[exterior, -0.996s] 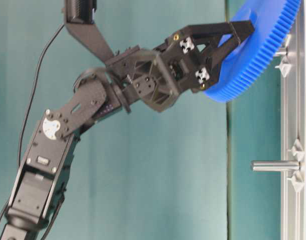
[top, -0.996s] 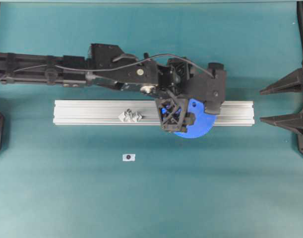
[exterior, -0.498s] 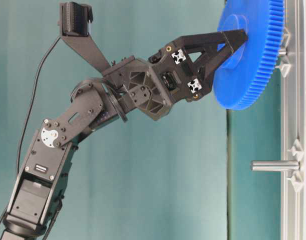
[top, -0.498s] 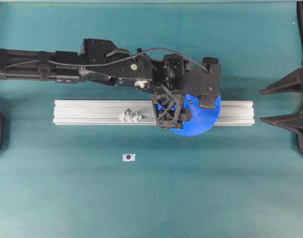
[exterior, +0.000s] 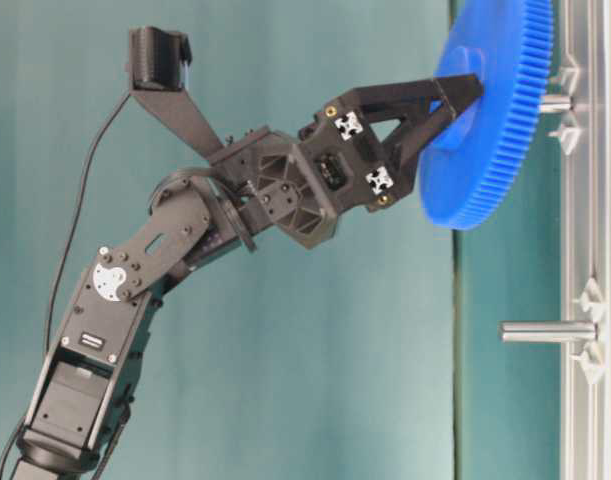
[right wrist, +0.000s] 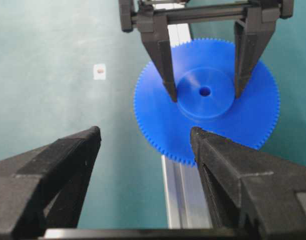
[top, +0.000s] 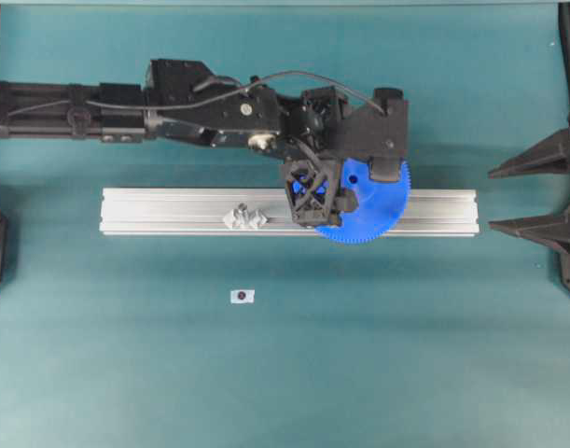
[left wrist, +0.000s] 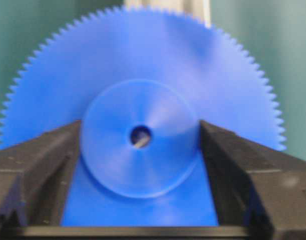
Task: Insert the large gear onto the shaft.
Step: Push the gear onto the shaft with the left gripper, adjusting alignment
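The large gear (top: 376, 213) is a bright-blue toothed disc with a raised hub (left wrist: 140, 165). My left gripper (left wrist: 140, 135) is shut on that hub, one finger (right wrist: 165, 70) on each side. It holds the gear (exterior: 495, 110) nearly flat just over the rail, a little tilted. The shaft (exterior: 557, 102) stands under the gear, and its tip (left wrist: 141, 142) shows inside the centre hole. My right gripper (right wrist: 145, 135) stands open and empty, off the rail's right end (top: 492, 198), facing the gear (right wrist: 213, 125).
The long aluminium rail (top: 173, 210) lies across the green mat. A second pin with clear tabs (top: 242, 217) stands left of the gear on it, and shows in the table-level view (exterior: 547, 331). A small white sticker (top: 242, 296) lies in front of the rail.
The left arm has shifted the gear a little over the rail and turned it slightly flatter, with its hole now over the shaft. The right arm has not moved.
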Controlling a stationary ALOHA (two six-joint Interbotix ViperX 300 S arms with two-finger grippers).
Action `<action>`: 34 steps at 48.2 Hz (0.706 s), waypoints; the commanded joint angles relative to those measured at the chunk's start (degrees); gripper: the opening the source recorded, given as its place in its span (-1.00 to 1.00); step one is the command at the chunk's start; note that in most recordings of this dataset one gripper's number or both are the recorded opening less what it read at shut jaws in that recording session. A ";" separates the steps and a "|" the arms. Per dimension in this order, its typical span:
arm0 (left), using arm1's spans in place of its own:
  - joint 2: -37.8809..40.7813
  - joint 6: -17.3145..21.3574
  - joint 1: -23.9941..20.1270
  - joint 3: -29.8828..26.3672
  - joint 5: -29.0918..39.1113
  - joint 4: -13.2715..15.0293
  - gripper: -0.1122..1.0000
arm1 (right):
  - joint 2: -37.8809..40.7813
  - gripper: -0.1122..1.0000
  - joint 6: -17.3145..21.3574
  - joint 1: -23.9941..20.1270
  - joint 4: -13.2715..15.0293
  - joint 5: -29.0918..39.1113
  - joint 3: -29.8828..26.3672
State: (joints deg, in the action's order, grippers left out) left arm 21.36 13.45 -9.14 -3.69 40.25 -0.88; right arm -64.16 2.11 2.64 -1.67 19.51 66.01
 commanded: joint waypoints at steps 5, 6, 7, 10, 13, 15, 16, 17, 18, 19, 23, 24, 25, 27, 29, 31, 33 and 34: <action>-0.79 -0.18 -2.72 0.09 0.26 -0.44 0.66 | 0.35 0.62 0.53 0.09 -0.18 -0.79 -0.97; -0.88 -0.26 -2.72 0.18 0.26 -0.44 0.66 | 0.35 0.62 0.53 0.00 -0.18 -0.79 -0.97; -0.88 -0.26 -2.81 0.35 0.35 -0.44 0.66 | 0.44 0.62 0.53 0.00 -0.18 -0.88 -0.97; -0.88 -0.44 -2.72 0.88 0.35 -0.44 0.66 | 0.35 0.62 0.53 0.09 -0.18 -0.88 -0.97; -0.88 -0.62 -2.72 1.49 0.35 -0.44 0.66 | 0.35 0.62 0.53 0.00 -0.18 -0.88 -0.97; -1.05 -0.70 -2.72 1.85 0.44 -0.44 0.66 | 0.35 0.62 0.53 0.00 -0.18 -0.88 -0.97; -1.23 -0.79 -2.64 2.20 0.44 -0.44 0.66 | 0.35 0.62 0.53 0.00 -0.18 -0.88 -0.97; -1.41 -0.70 -2.46 2.37 0.44 -0.44 0.66 | 0.35 0.62 0.53 0.00 -0.18 -0.88 -0.97; -1.49 -0.70 -2.37 2.64 0.53 -0.44 0.66 | 0.35 0.62 0.53 0.09 -0.18 -0.88 -0.97; -1.67 -0.79 -2.29 2.81 0.44 -0.44 0.66 | 0.35 0.62 0.53 0.00 -0.18 -0.88 -0.88; -2.11 -0.70 -1.76 3.52 0.53 -0.44 0.66 | 0.35 0.62 0.53 0.09 -0.18 -0.88 -0.88; -2.20 -0.62 -1.67 3.69 0.53 -0.44 0.66 | 0.35 0.62 0.53 0.09 -0.18 -0.88 -0.88; -2.20 -0.62 -1.58 3.78 0.53 -0.44 0.66 | 0.35 0.62 0.53 0.00 -0.18 -0.88 -0.79; -2.29 -0.62 -1.49 3.78 0.53 -0.44 0.66 | 0.35 0.62 0.53 0.00 -0.18 -0.88 -0.79; -2.20 -0.62 -1.41 3.69 0.53 -0.44 0.66 | 0.44 0.62 0.53 0.00 -0.18 -0.88 -0.79; -2.11 -0.53 -1.32 3.43 0.53 -0.44 0.66 | 0.35 0.62 0.53 0.09 -0.18 -0.88 -0.79; -2.02 -0.35 -1.23 2.99 0.53 -0.44 0.66 | 0.35 0.62 0.53 0.00 -0.18 -0.88 -0.79; -2.02 -0.35 -1.32 2.72 0.53 -0.44 0.66 | 0.44 0.62 0.53 0.09 -0.18 -0.88 -0.79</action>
State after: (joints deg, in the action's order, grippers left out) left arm 19.51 13.01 -9.23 -0.18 40.52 -0.97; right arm -64.16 2.11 2.64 -1.76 19.16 66.09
